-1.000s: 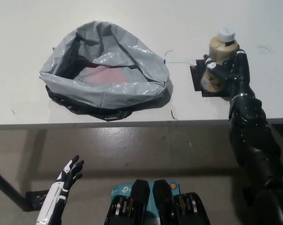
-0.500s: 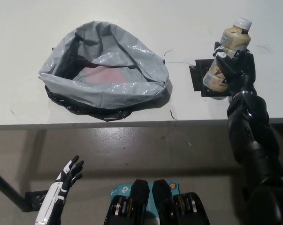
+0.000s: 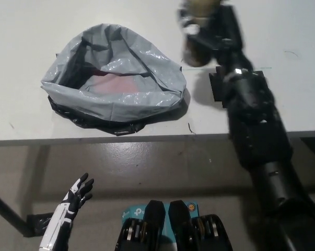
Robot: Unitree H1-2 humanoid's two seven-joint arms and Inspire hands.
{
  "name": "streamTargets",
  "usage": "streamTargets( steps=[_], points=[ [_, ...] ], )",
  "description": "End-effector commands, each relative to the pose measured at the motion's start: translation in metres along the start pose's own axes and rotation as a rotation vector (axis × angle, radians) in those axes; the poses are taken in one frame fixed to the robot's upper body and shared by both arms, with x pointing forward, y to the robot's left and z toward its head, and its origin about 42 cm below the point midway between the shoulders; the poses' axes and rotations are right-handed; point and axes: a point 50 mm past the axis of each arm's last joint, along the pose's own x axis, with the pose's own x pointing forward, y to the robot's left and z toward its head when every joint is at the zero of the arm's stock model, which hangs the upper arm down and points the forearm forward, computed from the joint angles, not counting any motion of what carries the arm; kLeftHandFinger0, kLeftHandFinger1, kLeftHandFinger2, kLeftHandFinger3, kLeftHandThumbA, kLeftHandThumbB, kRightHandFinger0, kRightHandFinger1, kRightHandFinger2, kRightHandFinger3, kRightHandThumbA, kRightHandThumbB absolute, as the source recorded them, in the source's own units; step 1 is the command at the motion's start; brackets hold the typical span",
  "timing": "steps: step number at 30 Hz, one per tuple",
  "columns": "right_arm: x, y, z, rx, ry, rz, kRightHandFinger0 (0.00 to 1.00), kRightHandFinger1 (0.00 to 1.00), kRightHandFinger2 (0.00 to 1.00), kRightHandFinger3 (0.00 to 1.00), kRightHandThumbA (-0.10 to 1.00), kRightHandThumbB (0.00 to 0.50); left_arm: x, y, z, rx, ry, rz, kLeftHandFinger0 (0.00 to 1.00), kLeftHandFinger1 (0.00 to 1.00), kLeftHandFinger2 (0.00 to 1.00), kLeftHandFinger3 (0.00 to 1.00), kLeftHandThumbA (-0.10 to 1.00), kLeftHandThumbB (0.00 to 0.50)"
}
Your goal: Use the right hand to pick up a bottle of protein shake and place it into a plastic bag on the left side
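Protein shake bottle (image 3: pixel 197 31): I see it gripped in the right hand (image 3: pixel 212 29), above the table (image 3: pixel 32 31), right of the plastic bag (image 3: pixel 115 78) | axis unreadable, blurred, top cropped | left hand (image 3: pixel 73 201): low, fingers spread, empty.

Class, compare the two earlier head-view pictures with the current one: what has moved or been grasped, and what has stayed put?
The right hand, shut on the bottle, has lifted it off the black mat and carried it up and leftward toward the plastic bag. The bag, the mat and the open left hand, low beside the table, are unchanged.
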Motion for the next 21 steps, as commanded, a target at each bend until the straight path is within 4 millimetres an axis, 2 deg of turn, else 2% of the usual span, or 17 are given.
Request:
streamTargets(
  steps=[1,2,3,4,5,7,9,10,11,12,13,14,15,17,21],
  points=[
    [0.036,0.054,0.066,-0.237,-0.094,0.155,0.0,0.18,0.39,0.31,0.08,0.241,-0.002,0.006,0.01,0.008,-0.035,-0.008,1.0,1.0,1.0,1.0,1.0,0.305],
    [0.04,0.063,0.072,-0.264,-0.092,0.177,0.0,0.17,0.4,0.31,0.08,0.241,-0.002,0.006,0.01,0.019,-0.034,-0.007,1.0,1.0,1.0,1.0,1.0,0.306],
    [0.047,0.077,0.075,-0.308,-0.092,0.221,0.0,0.19,0.45,0.35,0.07,0.214,-0.001,0.006,0.01,0.031,-0.041,-0.011,1.0,1.0,1.0,1.0,1.0,0.282],
    [0.05,0.082,0.075,-0.338,-0.093,0.241,0.0,0.2,0.46,0.37,0.06,0.213,-0.001,0.005,0.01,0.036,-0.044,-0.013,1.0,1.0,1.0,1.0,1.0,0.281],
    [0.052,0.084,0.074,-0.36,-0.095,0.252,0.0,0.21,0.49,0.44,0.07,0.193,0.0,0.005,0.01,0.037,-0.046,-0.015,1.0,1.0,1.0,1.0,1.0,0.28],
    [0.057,0.096,0.068,-0.545,-0.145,0.299,0.0,0.21,0.52,0.55,0.03,0.178,0.0,0.003,0.01,0.036,-0.048,-0.015,1.0,1.0,1.0,1.0,1.0,0.277],
    [0.058,0.11,0.053,-0.805,-0.197,0.36,0.0,0.24,0.59,0.69,0.04,0.199,-0.002,-0.001,0.009,0.015,-0.042,-0.02,1.0,1.0,1.0,1.0,1.0,0.279],
    [0.058,0.113,0.049,-0.86,-0.201,0.372,0.0,0.24,0.6,0.69,0.05,0.197,-0.004,-0.001,0.009,0.014,-0.036,-0.022,1.0,1.0,1.0,1.0,1.0,0.28],
    [0.059,0.119,0.043,-0.949,-0.205,0.396,0.0,0.25,0.61,0.66,0.08,0.213,-0.004,-0.002,0.009,0.018,-0.042,-0.02,1.0,1.0,1.0,1.0,1.0,0.283],
    [0.058,0.125,0.036,-0.991,-0.208,0.421,0.0,0.25,0.59,0.6,0.06,0.228,-0.007,-0.003,0.008,0.016,-0.045,-0.017,1.0,1.0,1.0,1.0,1.0,0.269],
    [0.057,0.128,0.03,-1.031,-0.208,0.432,0.0,0.2,0.5,0.49,0.07,0.248,-0.008,-0.004,0.009,0.003,-0.048,-0.017,1.0,1.0,1.0,1.0,1.0,0.255],
    [0.057,0.13,0.027,-1.057,-0.204,0.437,0.0,0.17,0.47,0.46,0.09,0.253,-0.007,-0.004,0.01,-0.002,-0.052,-0.018,1.0,1.0,1.0,1.0,1.0,0.255],
    [0.056,0.131,0.022,-1.083,-0.197,0.44,0.0,0.11,0.39,0.36,0.09,0.274,-0.007,-0.005,0.009,-0.013,-0.051,-0.022,1.0,1.0,1.0,1.0,1.0,0.261],
    [0.052,0.133,0.008,-1.135,-0.184,0.453,0.0,0.04,0.32,0.27,0.14,0.277,-0.011,-0.005,0.008,0.002,-0.042,-0.024,1.0,1.0,1.0,1.0,1.0,0.287],
    [0.051,0.131,0.0,-1.19,-0.168,0.467,0.0,0.0,0.23,0.17,0.18,0.282,-0.008,-0.005,0.011,0.02,-0.044,-0.028,1.0,1.0,1.0,1.0,1.0,0.316]
  ],
)
